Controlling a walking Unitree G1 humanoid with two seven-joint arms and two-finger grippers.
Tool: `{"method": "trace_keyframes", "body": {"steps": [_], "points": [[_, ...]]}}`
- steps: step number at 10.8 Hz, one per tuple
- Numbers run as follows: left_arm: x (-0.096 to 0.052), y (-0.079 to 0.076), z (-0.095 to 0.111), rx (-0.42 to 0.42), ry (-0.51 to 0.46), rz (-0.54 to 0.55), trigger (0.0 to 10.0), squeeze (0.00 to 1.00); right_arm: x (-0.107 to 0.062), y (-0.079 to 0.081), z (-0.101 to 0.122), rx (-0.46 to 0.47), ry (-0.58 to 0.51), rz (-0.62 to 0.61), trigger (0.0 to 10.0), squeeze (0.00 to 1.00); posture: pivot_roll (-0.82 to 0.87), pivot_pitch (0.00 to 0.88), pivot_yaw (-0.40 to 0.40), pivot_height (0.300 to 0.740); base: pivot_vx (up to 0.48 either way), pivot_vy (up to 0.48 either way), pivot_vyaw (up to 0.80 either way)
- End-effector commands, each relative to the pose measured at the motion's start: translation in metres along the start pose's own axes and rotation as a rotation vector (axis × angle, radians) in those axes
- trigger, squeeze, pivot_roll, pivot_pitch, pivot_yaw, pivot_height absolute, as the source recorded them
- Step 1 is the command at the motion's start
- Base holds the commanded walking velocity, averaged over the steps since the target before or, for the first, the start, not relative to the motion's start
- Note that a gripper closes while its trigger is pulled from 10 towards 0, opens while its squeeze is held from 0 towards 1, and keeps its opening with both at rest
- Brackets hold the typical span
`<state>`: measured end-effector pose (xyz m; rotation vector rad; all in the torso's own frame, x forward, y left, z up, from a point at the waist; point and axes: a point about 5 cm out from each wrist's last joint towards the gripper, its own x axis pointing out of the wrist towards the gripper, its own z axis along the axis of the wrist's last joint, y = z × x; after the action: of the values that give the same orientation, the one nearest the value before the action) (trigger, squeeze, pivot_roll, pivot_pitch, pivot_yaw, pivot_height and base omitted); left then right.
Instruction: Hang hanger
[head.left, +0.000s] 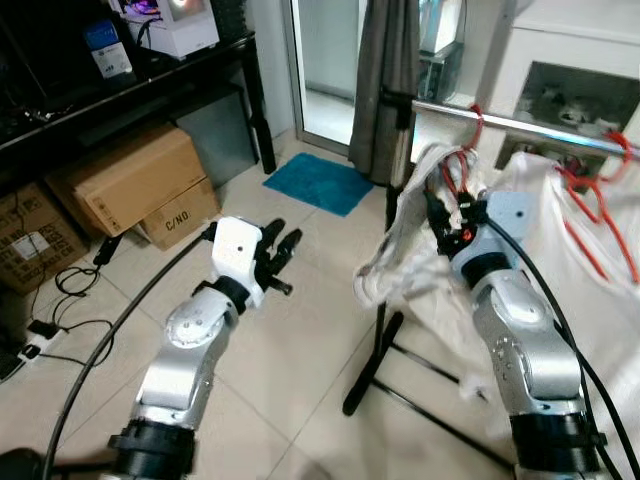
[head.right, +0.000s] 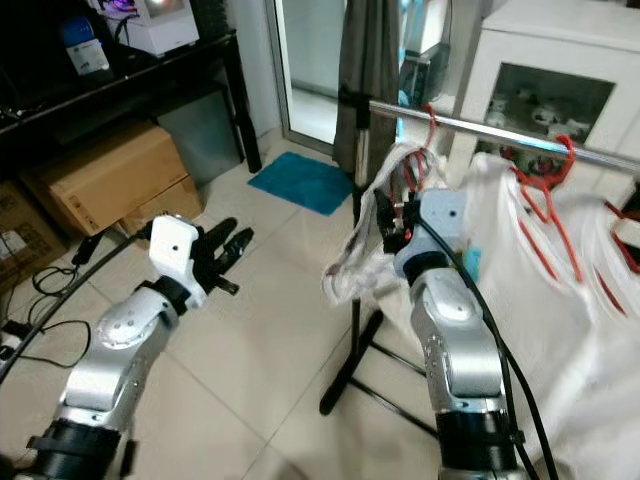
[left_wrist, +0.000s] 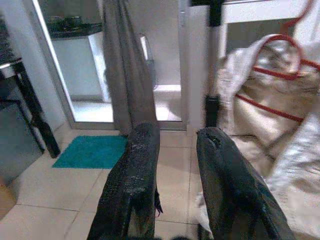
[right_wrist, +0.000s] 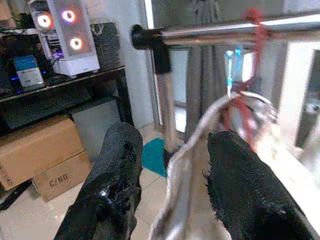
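While hooked over the chrome rail (head.left: 520, 124) by its curled top, red hanger (head.left: 462, 165) hangs under it with a pale, crinkled garment (head.left: 400, 240) draped off it, right at the rack's black upright post (head.left: 392, 270). More red hangers (head.left: 600, 200) further along the same rail, carrying white cloth. Grey curtain (head.left: 385, 80) behind the post, teal mat (head.left: 320, 182) on the tiled floor (head.left: 300, 340) at the doorway. White cabinet (head.left: 580, 70) behind the rail. Off to the left, black tabletop (head.left: 150, 80) with a lit white PC case (right_wrist: 62, 35) on it, cardboard boxes (head.left: 135, 180) beneath, black cables (head.left: 70, 300) trailing over the tiles.

Right end effector (right_wrist: 170, 185) raised high, close under the rail, fingers (right_wrist: 117, 165) spread apart with the garment's fold running between them; cannot tell whether pads press the cloth. Silver forearm steeply upward, cable looping down its side.

Left end effector (head.left: 280, 248) held out low over bare floor, well apart from the rack, fingers (left_wrist: 135, 170) parted and holding nothing, pointing toward the mat.

Readable on the lower box: "C/NO." Blue-labelled carton on the tabletop, print too small to read.
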<state>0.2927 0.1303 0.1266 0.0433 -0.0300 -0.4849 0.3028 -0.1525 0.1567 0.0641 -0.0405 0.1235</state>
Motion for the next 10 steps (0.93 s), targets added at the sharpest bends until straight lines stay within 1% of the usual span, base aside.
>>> {"method": "trace_keyframes", "body": {"steps": [1,2,3,4,5,6,7,8,9,10], "points": [[-0.005,0.009,0.002,0.018,0.000,0.015,10.0,0.00,0.004,0.009,0.007,-0.019,-0.030,0.037,10.0,0.00,-0.06,0.000,0.070,0.740,0.409,0.000,0.00],[-0.005,0.007,0.001,0.019,0.009,-0.005,10.0,0.00,0.006,0.007,0.012,-0.058,-0.039,0.030,10.0,0.00,-0.06,0.000,0.069,0.740,0.405,0.000,0.00],[-0.008,0.001,-0.001,0.017,0.032,-0.094,10.0,0.00,0.013,-0.006,0.018,-0.077,-0.014,-0.027,10.0,0.25,-0.06,0.000,0.066,0.740,0.000,0.000,0.00],[-0.008,-0.001,0.001,0.009,0.027,-0.141,10.0,0.00,0.017,-0.015,0.020,-0.088,0.021,-0.062,10.0,1.00,-0.06,0.000,0.061,0.740,0.000,0.000,0.00],[-0.010,-0.003,0.004,0.010,0.026,-0.202,10.0,0.00,0.020,-0.025,0.026,-0.122,0.045,-0.086,10.0,1.00,-0.05,0.000,0.054,0.740,0.000,0.000,0.00],[-0.013,-0.006,0.005,0.016,0.045,-0.284,10.0,0.00,0.021,-0.032,0.034,-0.155,0.059,-0.093,10.0,1.00,-0.05,0.000,0.046,0.740,0.000,0.000,0.00],[-0.015,-0.008,0.004,0.020,0.063,-0.329,10.0,0.00,0.021,-0.035,0.037,-0.169,0.075,-0.090,10.0,1.00,-0.05,0.000,0.041,0.740,0.000,0.000,0.00],[-0.016,-0.010,0.006,0.028,0.081,-0.394,10.0,0.00,0.017,-0.038,0.040,-0.177,0.114,-0.081,10.0,1.00,-0.06,0.000,0.041,0.740,0.000,0.000,0.00],[-0.015,-0.011,0.008,0.028,0.089,-0.424,10.0,0.00,0.014,-0.041,0.039,-0.178,0.150,-0.083,10.0,1.00,-0.06,0.000,0.043,0.740,0.000,0.000,0.00],[-0.015,-0.012,0.010,0.031,0.096,-0.453,10.0,0.00,0.010,-0.049,0.039,-0.163,0.192,-0.117,10.0,1.00,-0.06,0.000,0.044,0.740,0.000,0.000,0.00]]}}
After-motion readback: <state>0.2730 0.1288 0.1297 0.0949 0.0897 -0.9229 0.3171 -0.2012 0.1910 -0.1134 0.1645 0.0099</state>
